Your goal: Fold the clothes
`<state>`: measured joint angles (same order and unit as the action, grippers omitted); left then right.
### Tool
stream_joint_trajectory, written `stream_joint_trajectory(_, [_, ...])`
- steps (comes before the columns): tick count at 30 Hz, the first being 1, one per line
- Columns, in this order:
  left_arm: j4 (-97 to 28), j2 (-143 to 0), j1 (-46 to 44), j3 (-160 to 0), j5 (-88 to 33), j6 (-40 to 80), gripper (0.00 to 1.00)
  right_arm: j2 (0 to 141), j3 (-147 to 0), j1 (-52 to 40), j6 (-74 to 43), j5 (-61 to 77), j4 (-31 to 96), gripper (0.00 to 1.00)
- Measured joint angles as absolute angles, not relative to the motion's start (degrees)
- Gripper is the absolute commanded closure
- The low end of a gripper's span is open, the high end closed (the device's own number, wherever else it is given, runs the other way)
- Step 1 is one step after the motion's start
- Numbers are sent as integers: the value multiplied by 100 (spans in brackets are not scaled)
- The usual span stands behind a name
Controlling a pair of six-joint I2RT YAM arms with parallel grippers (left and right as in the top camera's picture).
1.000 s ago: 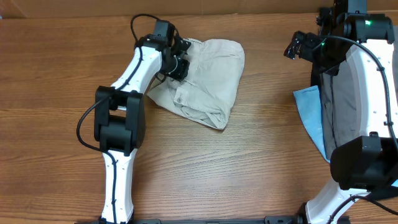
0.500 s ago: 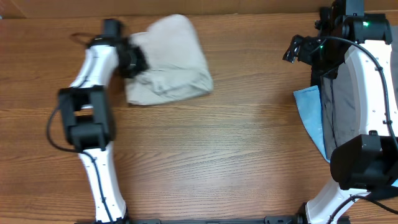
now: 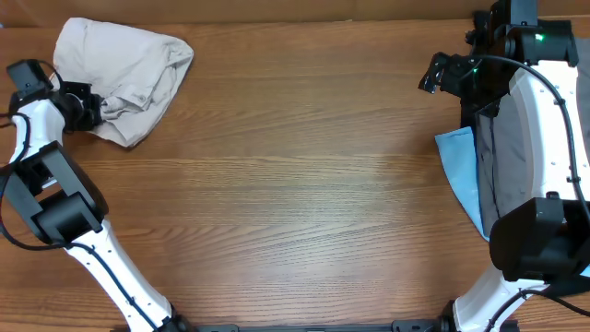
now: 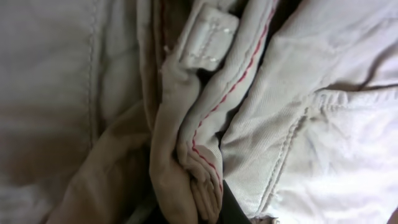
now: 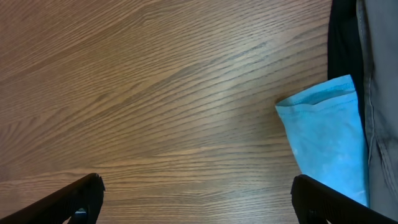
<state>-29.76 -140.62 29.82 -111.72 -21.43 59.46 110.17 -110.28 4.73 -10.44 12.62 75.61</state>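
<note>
Folded beige trousers (image 3: 124, 65) lie bunched at the far left corner of the table. My left gripper (image 3: 85, 109) is shut on their edge; the left wrist view shows a pinched fold of beige cloth with red stitching (image 4: 199, 168) between the fingers (image 4: 202, 208). My right gripper (image 3: 438, 72) is open and empty, held above bare wood at the far right; its two dark fingertips (image 5: 199, 199) show wide apart in the right wrist view.
A light blue cloth (image 3: 461, 171) lies at the right edge beside dark and grey clothes (image 3: 502, 157); it also shows in the right wrist view (image 5: 326, 143). A wooden table (image 3: 304, 184) spans the scene.
My left gripper has dragged the beige trousers from the upper middle of the table to the far left corner. The right arm has not moved.
</note>
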Motion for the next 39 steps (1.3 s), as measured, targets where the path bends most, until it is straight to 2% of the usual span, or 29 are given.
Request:
stream_joint_trajectory(4, [-2718, -14084, 2753, -11166, -1933, 6025, 96, 11017, -11028, 473, -1046, 1260, 7561, 0])
stream_joint_trajectory(7, [-2764, -14084, 2477, -11166, -1905, 5634, 96, 11017, -11028, 473, -1046, 1258, 7561, 0])
stream_joint_trajectory(14, [-3527, -14068, 1922, -11260, -2224, 3317, 96, 11017, -11028, 473, -1050, 1260, 7564, 0])
stream_joint_trajectory(20, [-3833, -14031, 1925, -11260, -2499, 2248, 96, 11017, -11028, 473, -1046, 1258, 7570, 0])
stream_joint_trajectory(23, [-3844, -14027, 1999, -11249, -2510, 2908, 96, 11017, -11028, 473, -1046, 1260, 7607, 0])
stream_joint_trajectory(31, [-3583, -13900, 2679, -11015, -2305, 6307, 96, 11017, -11028, 473, -1048, 1260, 7649, 0])
stream_joint_trajectory(33, [-3546, -13863, 2862, -10984, -2126, 7181, 74, 11017, -11028, 473, -1048, 1260, 7647, 0])
stream_joint_trajectory(34, [-3514, -13861, 2895, -10982, -2086, 7352, 50, 11017, -11028, 473, -1050, 1260, 7644, 0])
stream_joint_trajectory(35, [-3446, -13858, 2934, -10962, -1981, 7660, 18, 11017, -11028, 473, -1048, 1262, 7638, 0])
stream_joint_trajectory(36, [-3288, -13858, 2971, -10912, -1977, 7889, 0, 11017, -11028, 473, -1050, 1262, 7623, 0])
stream_joint_trajectory(39, [-2676, -13821, 2967, -10910, -1944, 8296, 0, 11017, -11026, 473, -1048, 1269, 7612, 0])
